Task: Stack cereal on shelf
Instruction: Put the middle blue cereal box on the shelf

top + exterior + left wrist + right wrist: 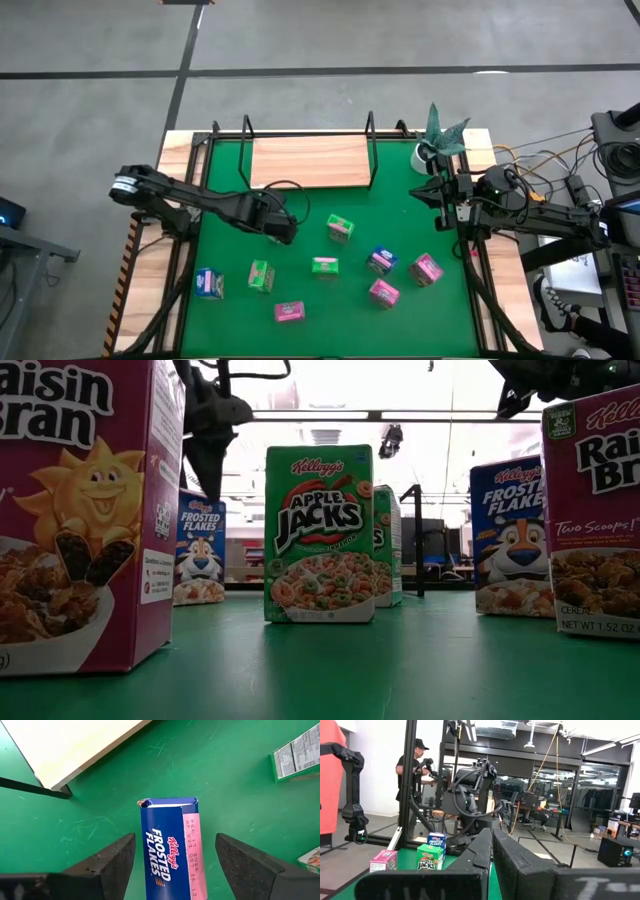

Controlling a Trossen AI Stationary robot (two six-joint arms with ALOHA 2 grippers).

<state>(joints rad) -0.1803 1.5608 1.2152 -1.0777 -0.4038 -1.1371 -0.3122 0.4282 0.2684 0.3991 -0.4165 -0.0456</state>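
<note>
My left gripper (283,230) is open and hangs over a blue cereal box (172,845) that stands upright on the green mat, just near of the shelf (310,160). Its fingers stand on either side of the box top without touching it. In the low view the left gripper (210,465) hovers just above that blue box (200,550). Several other boxes lie scattered on the mat: green (340,229), green (325,266), green (261,275), blue (209,283), blue (381,261), pink (290,311), pink (384,292), pink (426,269). My right gripper (432,190) waits at the mat's right edge, shut (491,837).
The shelf's black rod uprights (372,125) rise at its corners. A small plant in a white pot (435,140) stands at the far right corner, close to my right gripper. Cables (545,165) lie off the table's right side. A person (415,765) stands in the room behind.
</note>
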